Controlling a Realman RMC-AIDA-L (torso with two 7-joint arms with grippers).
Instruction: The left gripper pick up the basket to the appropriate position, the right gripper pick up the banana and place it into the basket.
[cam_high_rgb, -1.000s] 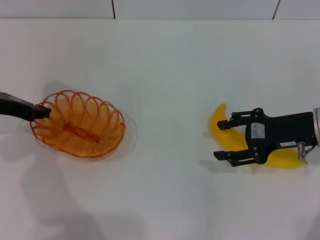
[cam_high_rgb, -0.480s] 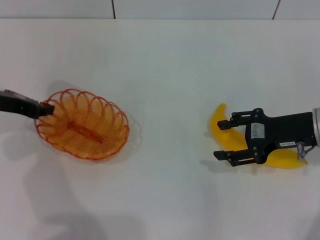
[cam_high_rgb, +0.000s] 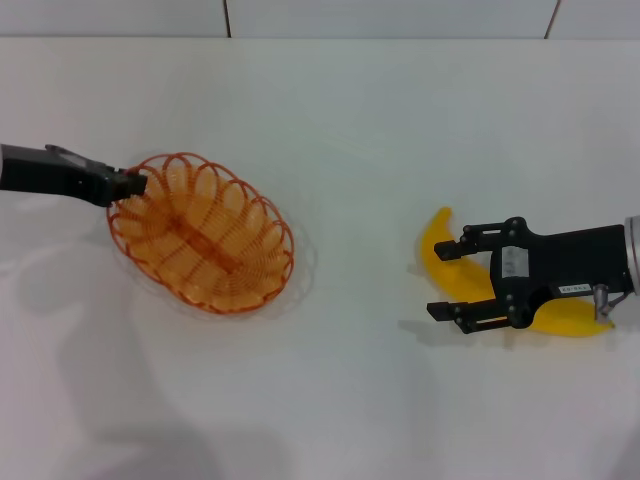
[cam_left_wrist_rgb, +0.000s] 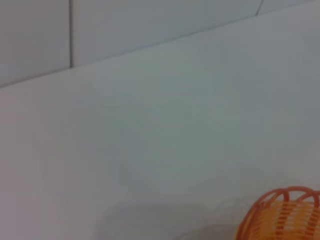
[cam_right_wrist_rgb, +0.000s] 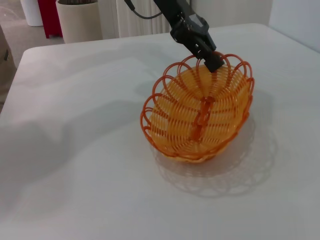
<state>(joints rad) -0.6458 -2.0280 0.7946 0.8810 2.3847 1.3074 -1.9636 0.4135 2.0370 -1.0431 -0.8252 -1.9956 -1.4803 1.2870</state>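
The orange wire basket (cam_high_rgb: 203, 234) is at the table's left, tilted and lifted a little, with its shadow under it. My left gripper (cam_high_rgb: 128, 184) is shut on the basket's left rim; the right wrist view shows the same grip (cam_right_wrist_rgb: 214, 59) on the basket (cam_right_wrist_rgb: 200, 115). A corner of the basket shows in the left wrist view (cam_left_wrist_rgb: 282, 217). The yellow banana (cam_high_rgb: 442, 250) lies on the table at the right. My right gripper (cam_high_rgb: 449, 280) is open, hovering over the banana's middle, its fingers either side of it.
The white table (cam_high_rgb: 340, 140) runs to a tiled wall at the back. Beyond the table's far end, the right wrist view shows a beige bin (cam_right_wrist_rgb: 80, 20) and a red object (cam_right_wrist_rgb: 50, 17).
My left gripper has carried the basket rightward and slightly away from me, towards the middle, lifting and tilting it. The right gripper and the banana have not moved.
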